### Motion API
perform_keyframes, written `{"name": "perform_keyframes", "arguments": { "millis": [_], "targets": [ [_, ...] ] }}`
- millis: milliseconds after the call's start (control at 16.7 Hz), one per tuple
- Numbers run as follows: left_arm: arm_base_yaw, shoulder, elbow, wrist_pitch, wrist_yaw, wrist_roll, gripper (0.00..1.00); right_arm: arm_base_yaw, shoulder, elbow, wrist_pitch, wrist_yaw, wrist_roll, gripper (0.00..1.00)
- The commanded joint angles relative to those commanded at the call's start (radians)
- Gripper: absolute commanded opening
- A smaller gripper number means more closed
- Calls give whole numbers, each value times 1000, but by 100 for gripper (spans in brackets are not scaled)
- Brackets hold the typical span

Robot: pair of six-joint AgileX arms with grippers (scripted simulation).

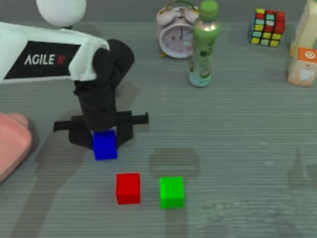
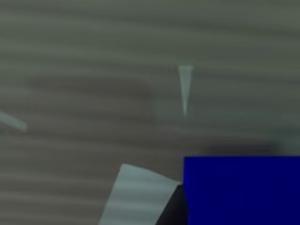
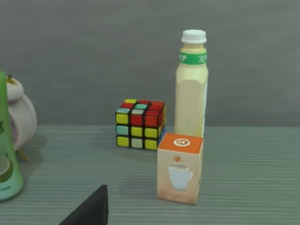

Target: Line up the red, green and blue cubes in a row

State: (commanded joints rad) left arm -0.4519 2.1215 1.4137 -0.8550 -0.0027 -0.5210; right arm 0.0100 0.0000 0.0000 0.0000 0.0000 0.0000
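Note:
The blue cube (image 1: 105, 145) sits between the fingers of my left gripper (image 1: 104, 139), which is shut on it left of the table's middle. In the left wrist view the blue cube (image 2: 241, 190) fills the lower corner, with one pale finger (image 2: 136, 194) against its side. The red cube (image 1: 128, 188) and the green cube (image 1: 171, 192) rest side by side near the front edge, a small gap between them. The blue cube is behind and slightly left of the red one. My right arm is outside the top view; only a dark part of my right gripper (image 3: 91, 211) shows.
Along the back stand a pink alarm clock (image 1: 176, 32), a green bottle (image 1: 204, 44), a Rubik's cube (image 1: 267, 27), a yellow bottle (image 1: 304, 29) and an orange carton (image 1: 303, 67). A pink object (image 1: 12, 144) lies at the left edge.

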Motion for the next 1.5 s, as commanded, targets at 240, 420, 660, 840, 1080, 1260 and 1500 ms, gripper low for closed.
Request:
{"name": "perform_keyframes", "arguments": {
  "millis": [240, 420, 660, 840, 1080, 1260, 1500],
  "targets": [
    [11, -56, 80, -148, 0, -2, 0, 0, 0, 0, 0, 0, 0, 100],
    [15, -87, 114, -202, 0, 0, 0, 0, 0, 0, 0, 0, 0, 100],
    [7, -81, 114, -201, 0, -1, 0, 0, 0, 0, 0, 0, 0, 100],
    [-61, -31, 185, -242, 0, -62, 0, 0, 0, 0, 0, 0, 0, 100],
    [-251, 91, 414, -346, 0, -222, 0, 0, 0, 0, 0, 0, 0, 100],
    [-410, 179, 599, -426, 2, -347, 0, 0, 0, 0, 0, 0, 0, 100],
    [-531, 240, 722, -483, 2, -448, 0, 0, 0, 0, 0, 0, 0, 100]
  ]
}}
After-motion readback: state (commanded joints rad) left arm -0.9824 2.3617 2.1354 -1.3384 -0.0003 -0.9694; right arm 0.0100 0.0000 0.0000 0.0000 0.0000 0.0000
